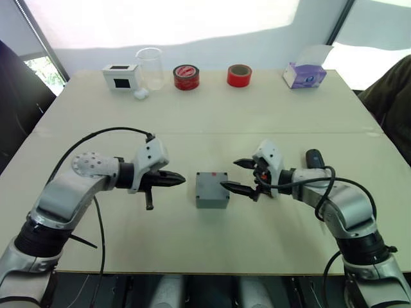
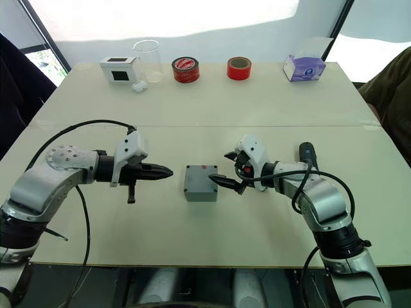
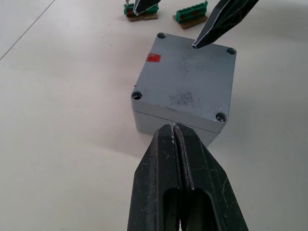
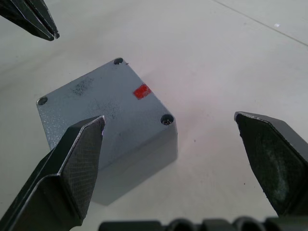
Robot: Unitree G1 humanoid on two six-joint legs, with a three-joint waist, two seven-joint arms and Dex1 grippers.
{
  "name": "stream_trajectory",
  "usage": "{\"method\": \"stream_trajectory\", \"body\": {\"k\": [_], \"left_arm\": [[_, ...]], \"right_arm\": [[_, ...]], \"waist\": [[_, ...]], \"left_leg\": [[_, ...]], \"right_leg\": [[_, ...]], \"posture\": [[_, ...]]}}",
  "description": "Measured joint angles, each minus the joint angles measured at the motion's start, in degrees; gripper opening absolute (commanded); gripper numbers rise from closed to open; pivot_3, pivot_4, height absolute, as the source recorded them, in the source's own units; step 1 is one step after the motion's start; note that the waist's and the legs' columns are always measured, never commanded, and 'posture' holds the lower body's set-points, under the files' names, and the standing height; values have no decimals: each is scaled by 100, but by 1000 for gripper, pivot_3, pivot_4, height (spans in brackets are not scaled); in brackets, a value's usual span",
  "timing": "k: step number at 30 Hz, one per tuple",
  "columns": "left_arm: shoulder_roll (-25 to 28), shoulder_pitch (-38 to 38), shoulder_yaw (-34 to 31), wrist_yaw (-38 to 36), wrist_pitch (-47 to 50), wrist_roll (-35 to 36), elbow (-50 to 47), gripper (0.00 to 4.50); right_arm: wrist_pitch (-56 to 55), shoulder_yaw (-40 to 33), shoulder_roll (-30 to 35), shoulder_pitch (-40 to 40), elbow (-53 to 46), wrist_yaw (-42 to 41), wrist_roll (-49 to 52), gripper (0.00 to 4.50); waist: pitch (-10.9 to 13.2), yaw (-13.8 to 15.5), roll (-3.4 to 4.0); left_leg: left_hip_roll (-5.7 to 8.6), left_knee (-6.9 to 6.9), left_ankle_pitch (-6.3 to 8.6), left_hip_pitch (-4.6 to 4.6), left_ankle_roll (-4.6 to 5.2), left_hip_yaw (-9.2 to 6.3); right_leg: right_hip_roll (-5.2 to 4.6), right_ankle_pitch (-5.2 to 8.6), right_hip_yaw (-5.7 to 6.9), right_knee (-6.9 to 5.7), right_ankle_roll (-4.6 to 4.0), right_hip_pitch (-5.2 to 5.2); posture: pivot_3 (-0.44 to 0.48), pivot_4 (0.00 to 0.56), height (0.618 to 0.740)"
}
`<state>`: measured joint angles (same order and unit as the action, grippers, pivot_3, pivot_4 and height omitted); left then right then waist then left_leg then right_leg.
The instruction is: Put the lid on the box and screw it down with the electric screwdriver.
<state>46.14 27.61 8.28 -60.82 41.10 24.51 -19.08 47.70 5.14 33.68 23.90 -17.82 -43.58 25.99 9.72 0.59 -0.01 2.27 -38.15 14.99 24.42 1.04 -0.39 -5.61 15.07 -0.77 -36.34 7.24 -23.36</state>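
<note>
My pale beige counter (image 1: pixel 212 115) has a seam running across it. Beyond its far edge, at twelve o'clock, a white wall (image 1: pixel 192 22) catches bright light, framed by dark window posts (image 1: pixel 38 38).

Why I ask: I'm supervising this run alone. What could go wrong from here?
1. One finger of the open right end effector sits over the lid. A bump could skew the lid on the box if it is still loose.
2. The electric screwdriver lies close behind the right forearm, near a looping cable. Reaching for it might snag the cable.
</note>
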Motion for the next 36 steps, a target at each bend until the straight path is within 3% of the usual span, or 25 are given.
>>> {"method": "stream_trajectory", "body": {"k": [4, 7, 12, 18, 23, 29, 36], "left_arm": [[-268, 264, -33, 2, 121, 283, -9, 0], [-415, 582, -70, -7, 149, 501, -88, 0], [-728, 698, 84, 40, 106, 524, -168, 0], [-984, 656, 464, 98, 54, 489, -484, 0], [-1203, 642, 662, 107, -38, 470, -521, 0], [-1272, 571, 765, 154, -159, 401, -522, 0], [-1199, 383, 709, 365, -100, 429, -694, 0]], "right_arm": [[573, -872, 277, 272, 68, 121, 488, 4426], [1113, -1590, 1356, 533, 453, 106, 580, 4426], [2422, -2063, 2287, 731, 897, 2, 923, 4426], [3799, -1622, 3294, 399, 895, -86, 1057, 4426], [4147, -1171, 3247, 311, 984, -86, 1136, 4426], [4282, -477, 3037, 1073, 2132, 80, 838, 4426], [3813, 660, 3036, 1579, 2998, -413, 536, 4426]], "waist": [[2, 30, 0], [1, 35, -2], [0, -63, 1], [0, -84, 0], [0, -100, 2], [0, -121, 1], [1, -113, 2]], "left_leg": [[2, -4, 0, 2, 0, -2], [6, -3, 2, 1, 3, -6], [-5, 7, 2, -3, 4, 4], [-5, 6, 4, -2, 6, 5], [-3, 4, 4, -2, 6, 6], [-3, 4, 3, -2, 6, 6], [-2, 3, 3, -1, 6, 7]], "right_leg": [[-3, 0, 1, 0, 0, 3], [-6, 0, 2, 9, 0, 11], [0, 0, -5, 8, 0, 2], [-3, 1, -8, 11, -1, 6], [-3, 0, -8, 10, 0, 5], [-2, 0, -8, 10, 0, 4], [-2, 0, -9, 10, 0, 3]], "posture": [[0, 150, 740], [0, 150, 740], [0, 150, 740], [0, 150, 740], [0, 150, 740], [0, 150, 740], [0, 150, 740]]}}
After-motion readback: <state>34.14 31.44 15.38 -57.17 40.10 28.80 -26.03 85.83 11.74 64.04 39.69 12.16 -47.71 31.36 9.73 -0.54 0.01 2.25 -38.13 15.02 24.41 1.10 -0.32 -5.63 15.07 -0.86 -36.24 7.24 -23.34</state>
